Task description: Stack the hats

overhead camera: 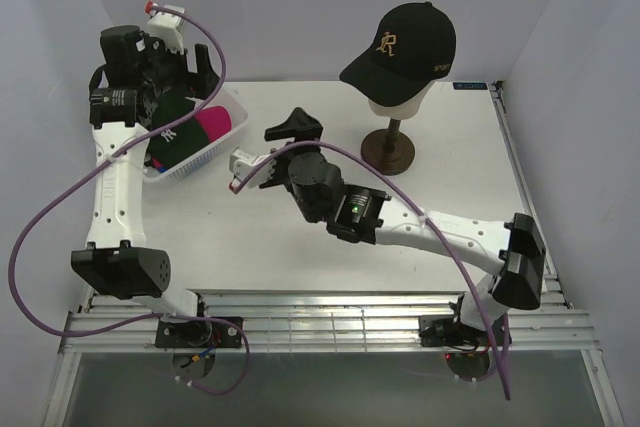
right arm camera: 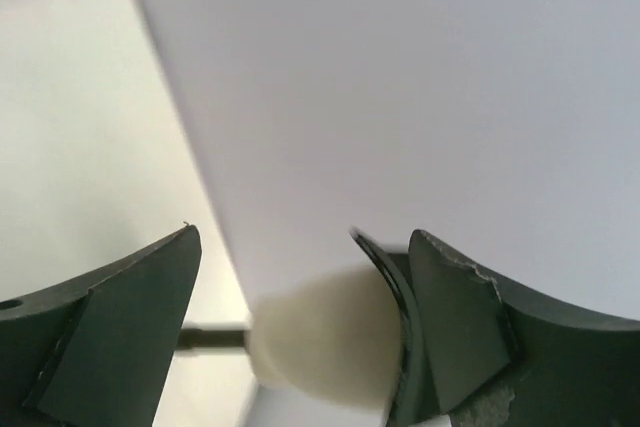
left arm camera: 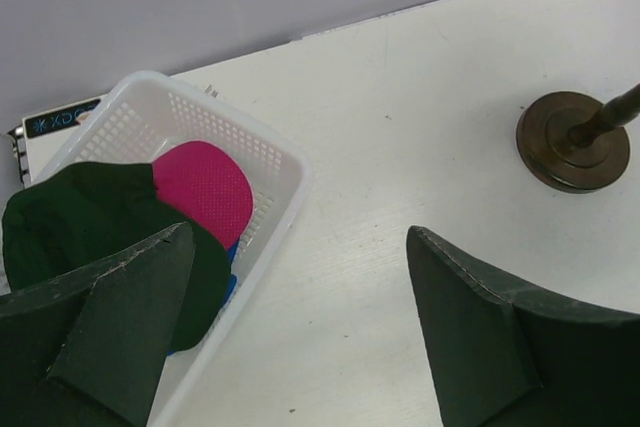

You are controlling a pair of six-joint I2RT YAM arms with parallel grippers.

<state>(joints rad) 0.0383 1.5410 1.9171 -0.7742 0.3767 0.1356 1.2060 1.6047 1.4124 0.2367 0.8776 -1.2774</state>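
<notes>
A black hat with gold embroidery point(overhead camera: 402, 45) sits on the cream mannequin head point(overhead camera: 397, 99). A dark green hat point(overhead camera: 175, 129) point(left arm camera: 90, 217) lies in the white mesh basket point(overhead camera: 215, 159) point(left arm camera: 290, 162), partly over a magenta hat point(overhead camera: 218, 125) point(left arm camera: 205, 187). A strip of a blue hat point(left arm camera: 231, 285) shows beneath them. My left gripper point(overhead camera: 200, 77) point(left arm camera: 300, 237) hovers open by the basket's right rim, holding nothing. My right gripper point(overhead camera: 268, 144) point(right arm camera: 300, 237) stands open in mid-table, apart from the head point(right arm camera: 330, 337) and the black hat's edge point(right arm camera: 385, 282).
The mannequin's dark round stand point(overhead camera: 388, 150) point(left arm camera: 573, 142) rests on the white table right of centre. The basket sits at the table's far left, near the wall. A purple cable loops off each arm.
</notes>
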